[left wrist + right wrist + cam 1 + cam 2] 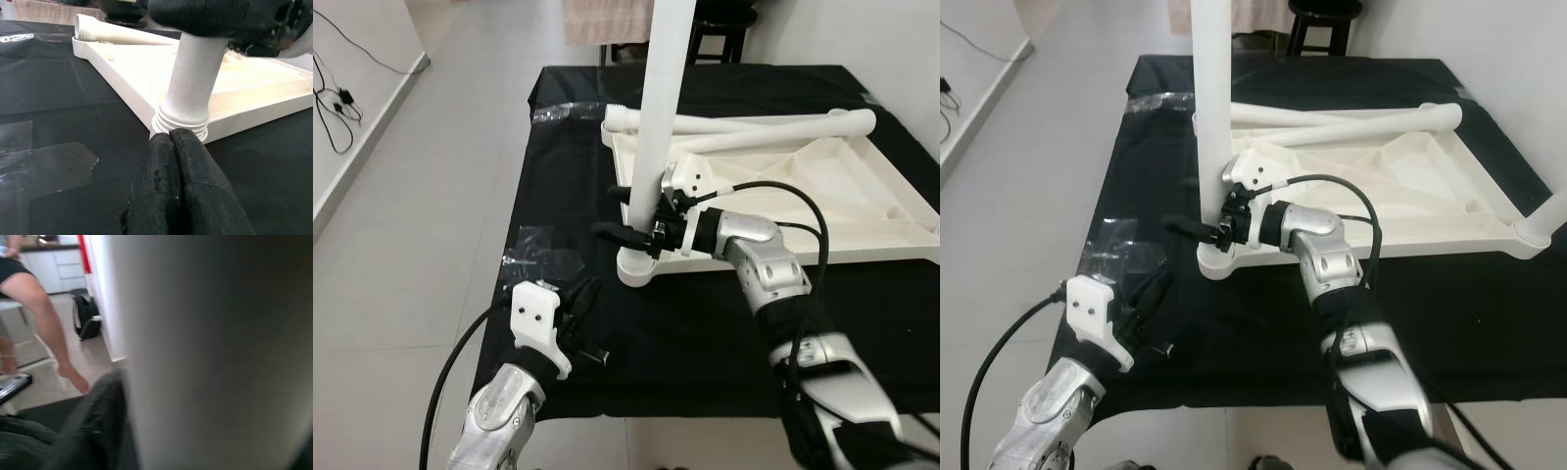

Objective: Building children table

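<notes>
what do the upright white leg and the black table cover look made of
Upright white leg: looks like moulded plastic, smooth and faintly glossy, with ridged threads at its base. Black table cover: seemingly thin matte fabric, judging by its soft creases.

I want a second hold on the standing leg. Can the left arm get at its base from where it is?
Probably yes. The left end effector hangs over bare black cloth, pointing at the leg base, nothing between. The right end effector grips higher, leaving the base free.

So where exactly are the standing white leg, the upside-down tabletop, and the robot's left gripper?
standing leg (658, 117), left eye view, on the middle of its upright shaft.
tabletop (891, 250), left eye view, on its raised near rim.
left gripper (177, 166), left wrist view, where its two black fingertips meet.
</notes>
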{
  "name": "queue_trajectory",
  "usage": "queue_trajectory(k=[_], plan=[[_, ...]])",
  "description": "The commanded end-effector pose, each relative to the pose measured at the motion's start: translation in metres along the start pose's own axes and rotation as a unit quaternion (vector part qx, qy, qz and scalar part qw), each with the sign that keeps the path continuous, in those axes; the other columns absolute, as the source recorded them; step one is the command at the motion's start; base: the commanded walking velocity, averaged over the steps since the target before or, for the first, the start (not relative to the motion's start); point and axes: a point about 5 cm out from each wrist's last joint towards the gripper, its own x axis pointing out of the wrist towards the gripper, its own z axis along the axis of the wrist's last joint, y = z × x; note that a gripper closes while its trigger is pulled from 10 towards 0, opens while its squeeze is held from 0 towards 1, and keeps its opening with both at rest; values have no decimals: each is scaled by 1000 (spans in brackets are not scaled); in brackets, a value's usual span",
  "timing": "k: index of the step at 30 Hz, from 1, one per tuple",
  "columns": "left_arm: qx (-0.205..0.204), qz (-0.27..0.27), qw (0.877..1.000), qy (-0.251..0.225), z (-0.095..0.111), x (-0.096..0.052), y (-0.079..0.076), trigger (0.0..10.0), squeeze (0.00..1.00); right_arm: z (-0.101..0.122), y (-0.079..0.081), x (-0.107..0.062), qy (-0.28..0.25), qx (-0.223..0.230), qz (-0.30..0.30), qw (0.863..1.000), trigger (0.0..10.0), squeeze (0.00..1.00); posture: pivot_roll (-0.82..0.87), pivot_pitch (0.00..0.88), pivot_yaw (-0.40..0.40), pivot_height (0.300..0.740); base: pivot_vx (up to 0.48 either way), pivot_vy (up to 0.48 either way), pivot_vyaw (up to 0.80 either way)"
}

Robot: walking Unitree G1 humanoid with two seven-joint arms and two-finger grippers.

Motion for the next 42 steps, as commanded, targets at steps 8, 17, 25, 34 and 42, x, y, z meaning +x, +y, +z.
queue_trajectory(k=[8,17,25,34,42], plan=[[-5,3,1000,10,-3,-3,0,10000,0,-5,0,5,-16,12,29,999,0,0,60,142,-39,740,0,0,0],[-5,3,1000,8,-2,-3,1,10000,0,-43,6,0,34,32,-270,962,0,0,41,148,-43,740,0,0,0],[-5,4,1000,9,-2,-1,3,10000,0,-61,50,19,71,-8,-328,942,0,0,22,141,-24,740,0,0,0],[-3,7,1000,6,-2,1,4,10000,0,-49,36,23,54,11,-320,946,10000,55,38,135,-40,740,0,0,0],[-7,3,1000,7,-3,1,3,10000,0,-14,16,14,-30,-9,-198,980,10000,1000,33,134,-37,740,0,0,0]])
